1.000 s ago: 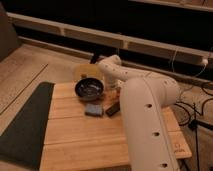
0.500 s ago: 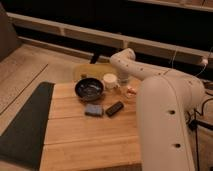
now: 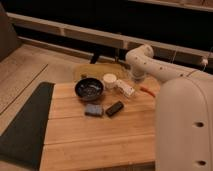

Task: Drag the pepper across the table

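Camera view shows the pepper (image 3: pixel 146 91) held in the air above the right part of the table (image 3: pixel 95 137), just beside the white arm (image 3: pixel 150 62), gripped and already being carried. The gripper (image 3: pixel 126 89) is raised just left of it, clenched on the pepper, carrying it sideways. Further left are 1 white cup (image 3: pixel 109 80), 1 dark bowl (image 3: pixel 89 89), 1 sponge (image 3: pixel 92 109) and 1 black bar (image 3: pixel 114 108).
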Controlling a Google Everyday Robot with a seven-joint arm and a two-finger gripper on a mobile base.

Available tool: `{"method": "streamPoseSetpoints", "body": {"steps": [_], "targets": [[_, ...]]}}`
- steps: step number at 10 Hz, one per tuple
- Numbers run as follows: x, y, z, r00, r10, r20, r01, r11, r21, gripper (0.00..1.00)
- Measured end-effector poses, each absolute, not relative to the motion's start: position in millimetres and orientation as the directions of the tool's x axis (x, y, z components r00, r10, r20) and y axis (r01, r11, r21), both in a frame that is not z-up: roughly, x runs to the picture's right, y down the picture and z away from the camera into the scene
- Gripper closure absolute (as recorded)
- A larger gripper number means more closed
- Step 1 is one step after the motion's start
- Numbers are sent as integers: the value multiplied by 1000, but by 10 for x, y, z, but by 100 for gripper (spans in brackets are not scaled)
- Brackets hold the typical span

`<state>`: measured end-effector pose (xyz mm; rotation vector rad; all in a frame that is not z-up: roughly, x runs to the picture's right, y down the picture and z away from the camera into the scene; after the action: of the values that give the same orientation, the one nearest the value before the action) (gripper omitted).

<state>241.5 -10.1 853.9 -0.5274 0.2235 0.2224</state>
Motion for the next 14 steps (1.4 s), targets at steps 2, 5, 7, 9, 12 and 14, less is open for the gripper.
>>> {"method": "streamPoseSetpoints", "body": {"steps": [2,5,7,9,12,14], "targets": [[2747,-55,8338,926,194,-325,-331,831,-446,90],[3316,78,7932,862,278,-424,-452,801,-392,90],[3730,227,7627,799,347,-492,-545,764,-345,90],[4115,389,7327,726,408,-553,-628,720,-294,90],[4514,598,6987,631,470,-617,-714,664,-223,90],[4575,638,6941,617,477,-626,-724,656,-214,88]]}}
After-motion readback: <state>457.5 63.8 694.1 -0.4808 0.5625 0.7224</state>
